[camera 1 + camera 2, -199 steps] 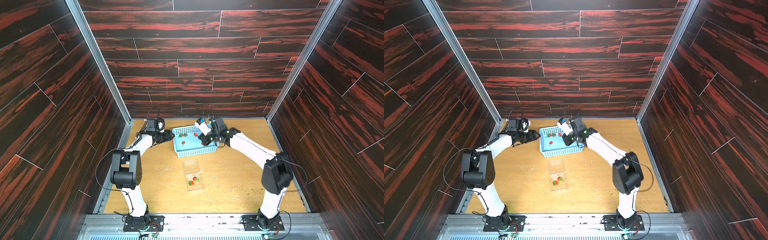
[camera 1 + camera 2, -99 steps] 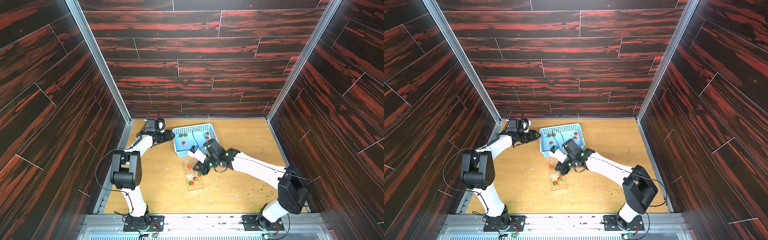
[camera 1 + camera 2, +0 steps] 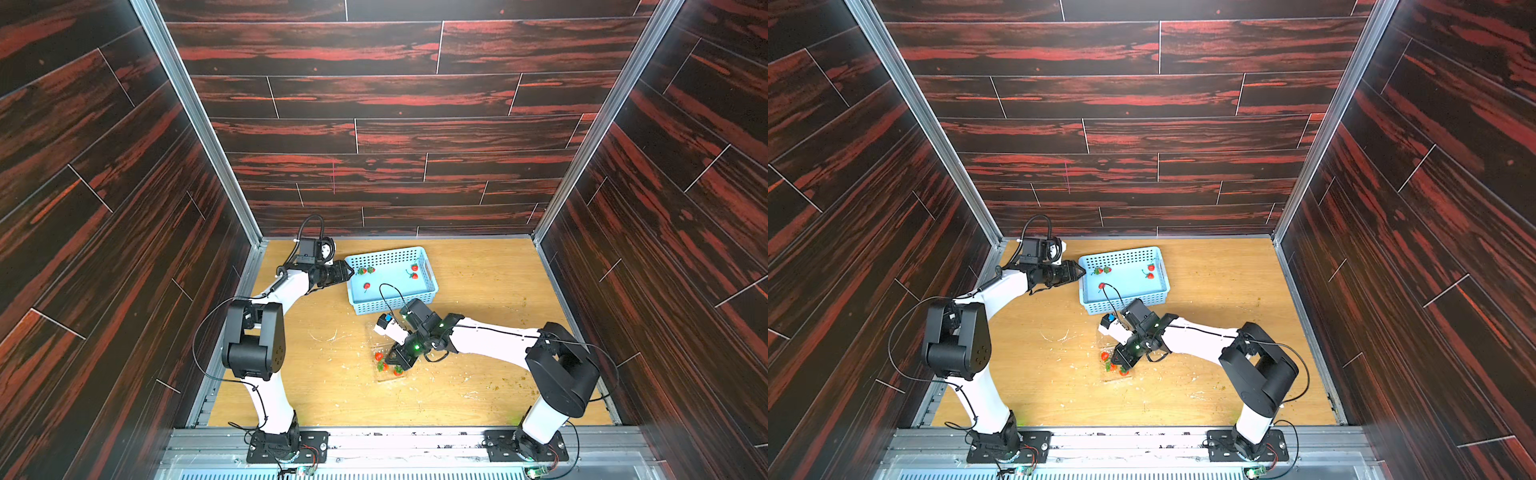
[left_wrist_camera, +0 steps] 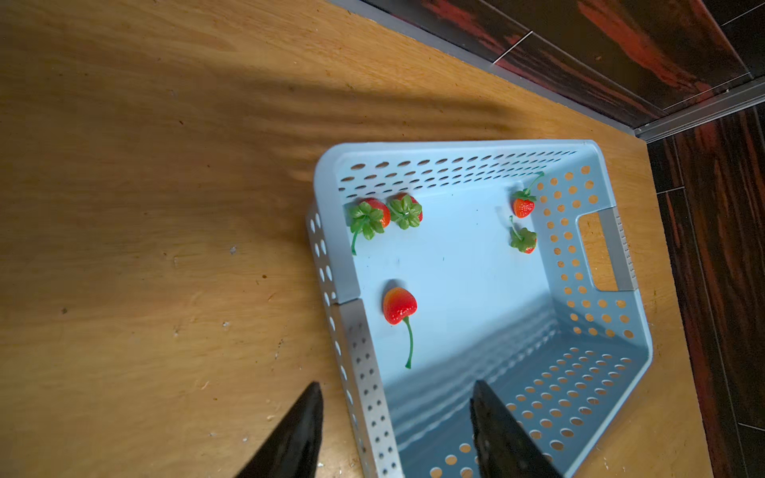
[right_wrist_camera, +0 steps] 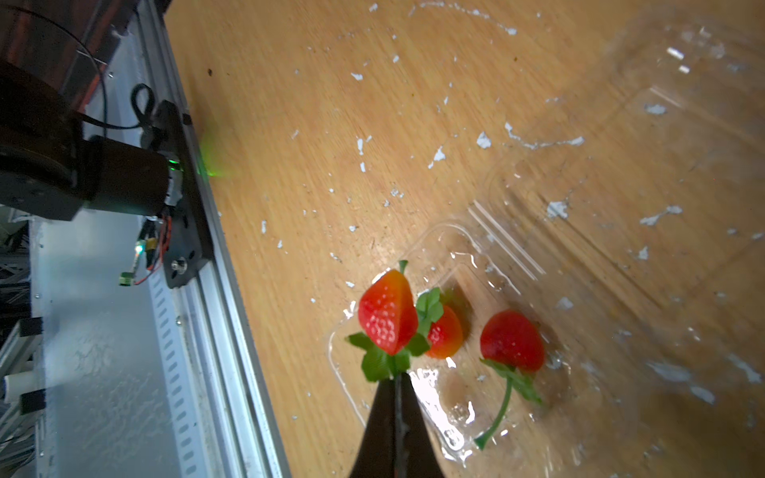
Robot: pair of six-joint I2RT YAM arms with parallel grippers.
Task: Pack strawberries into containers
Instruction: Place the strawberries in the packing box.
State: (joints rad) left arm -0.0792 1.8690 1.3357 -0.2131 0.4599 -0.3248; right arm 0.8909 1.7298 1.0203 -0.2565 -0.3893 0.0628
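Your right gripper (image 5: 396, 378) is closed tightly on a strawberry (image 5: 387, 316) at its green cap, just over the edge of the container (image 5: 509, 248). Two berries (image 5: 512, 341) already lie inside. Bring the strawberry further inward and low before you release. The left gripper (image 4: 397, 384) is half open, well apart from the container, astride the basket (image 4: 455, 165) wall.

Five strawberries (image 4: 399, 306) lie in the basket (image 4: 571, 314), behind the clamshell box (image 5: 467, 256) holding two more

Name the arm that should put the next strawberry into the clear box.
Right. The right pincer is shut on the stem end of a strawberry at the clear box, where two berries already lie. The left pincer stands open and empty astride the blue basket wall, away from the box.
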